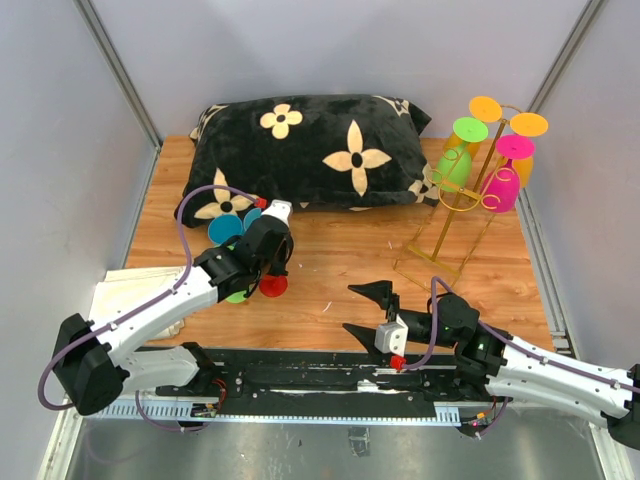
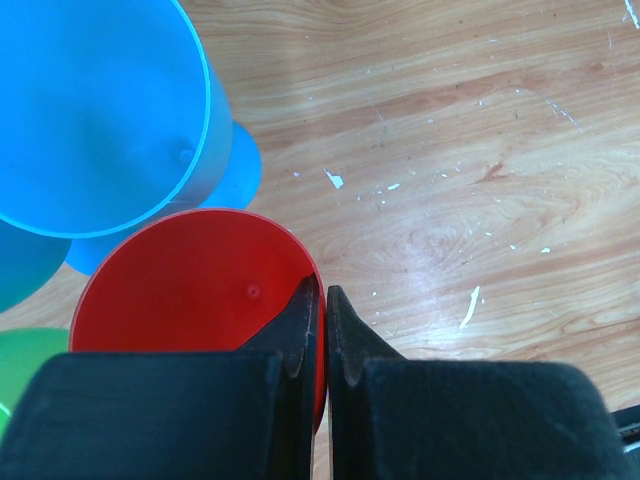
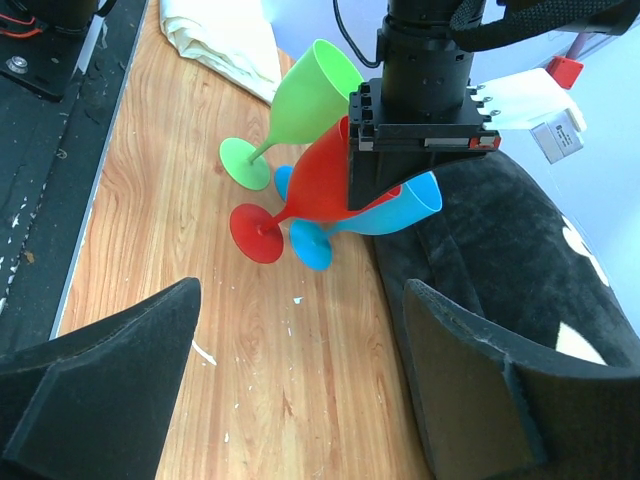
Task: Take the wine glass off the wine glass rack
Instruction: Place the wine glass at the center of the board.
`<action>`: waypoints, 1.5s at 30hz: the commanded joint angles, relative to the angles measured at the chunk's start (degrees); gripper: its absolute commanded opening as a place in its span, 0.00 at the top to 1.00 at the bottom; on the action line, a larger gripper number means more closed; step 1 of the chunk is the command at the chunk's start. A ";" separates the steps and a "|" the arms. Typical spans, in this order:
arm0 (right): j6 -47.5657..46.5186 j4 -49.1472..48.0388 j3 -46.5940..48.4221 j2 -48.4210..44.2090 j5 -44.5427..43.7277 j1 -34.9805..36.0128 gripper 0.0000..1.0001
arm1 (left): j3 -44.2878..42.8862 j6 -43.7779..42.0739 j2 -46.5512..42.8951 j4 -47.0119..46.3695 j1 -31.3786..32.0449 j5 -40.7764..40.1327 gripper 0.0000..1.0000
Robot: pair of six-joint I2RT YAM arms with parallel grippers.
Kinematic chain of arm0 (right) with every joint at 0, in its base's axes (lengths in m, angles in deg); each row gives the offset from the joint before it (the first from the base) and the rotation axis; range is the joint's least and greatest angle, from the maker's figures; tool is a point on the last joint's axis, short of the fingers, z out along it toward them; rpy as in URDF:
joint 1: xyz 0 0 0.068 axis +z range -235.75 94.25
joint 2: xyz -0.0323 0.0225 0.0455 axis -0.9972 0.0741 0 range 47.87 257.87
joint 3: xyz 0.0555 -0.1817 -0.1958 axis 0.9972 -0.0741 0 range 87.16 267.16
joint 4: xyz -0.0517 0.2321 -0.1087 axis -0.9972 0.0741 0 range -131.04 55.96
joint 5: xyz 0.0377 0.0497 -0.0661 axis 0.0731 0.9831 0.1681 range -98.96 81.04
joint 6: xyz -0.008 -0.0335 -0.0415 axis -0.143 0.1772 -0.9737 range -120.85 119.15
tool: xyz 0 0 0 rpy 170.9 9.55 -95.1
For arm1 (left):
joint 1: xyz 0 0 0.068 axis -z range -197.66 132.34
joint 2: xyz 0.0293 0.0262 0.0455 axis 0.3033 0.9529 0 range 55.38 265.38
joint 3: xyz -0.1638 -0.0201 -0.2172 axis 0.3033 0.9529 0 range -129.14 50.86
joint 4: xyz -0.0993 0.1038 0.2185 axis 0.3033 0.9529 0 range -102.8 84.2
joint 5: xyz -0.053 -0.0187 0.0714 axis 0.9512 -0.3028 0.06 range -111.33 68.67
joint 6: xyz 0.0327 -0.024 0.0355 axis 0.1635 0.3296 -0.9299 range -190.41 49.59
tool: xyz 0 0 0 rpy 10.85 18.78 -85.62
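Observation:
The gold wire wine glass rack (image 1: 455, 215) stands at the back right with green (image 1: 455, 165), pink (image 1: 503, 185) and orange (image 1: 522, 162) wine glasses hanging upside down. My left gripper (image 1: 270, 255) is shut on the rim of a red wine glass (image 2: 190, 290), one finger (image 2: 300, 320) inside the bowl. The red glass (image 3: 310, 190) is tilted, its foot (image 1: 273, 286) low by the wood. A blue glass (image 2: 100, 110) and a green glass (image 3: 300, 95) sit right beside it. My right gripper (image 1: 365, 310) is open and empty at the near middle.
A black pillow (image 1: 310, 150) with cream flowers lies across the back, close to the rack and the left gripper. A white cloth (image 1: 140, 290) lies at the near left. The grey walls enclose the table on three sides.

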 commanded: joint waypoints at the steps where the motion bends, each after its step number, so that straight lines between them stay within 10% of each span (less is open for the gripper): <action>1: 0.75 -0.66 0.25 -0.67 -0.75 -0.26 0.17 | 0.49 0.02 2.10 2.79 0.27 -0.58 0.97; 29: 0.87 1.14 0.45 -1.11 -1.39 -0.26 0.15 | -2.05 1.31 -0.30 6.33 0.29 -1.74 0.74; 45: 18.13 5.56 8.56 3.57 -10.08 -0.26 0.01 | -1.40 2.36 -6.80 4.94 0.27 -2.70 0.47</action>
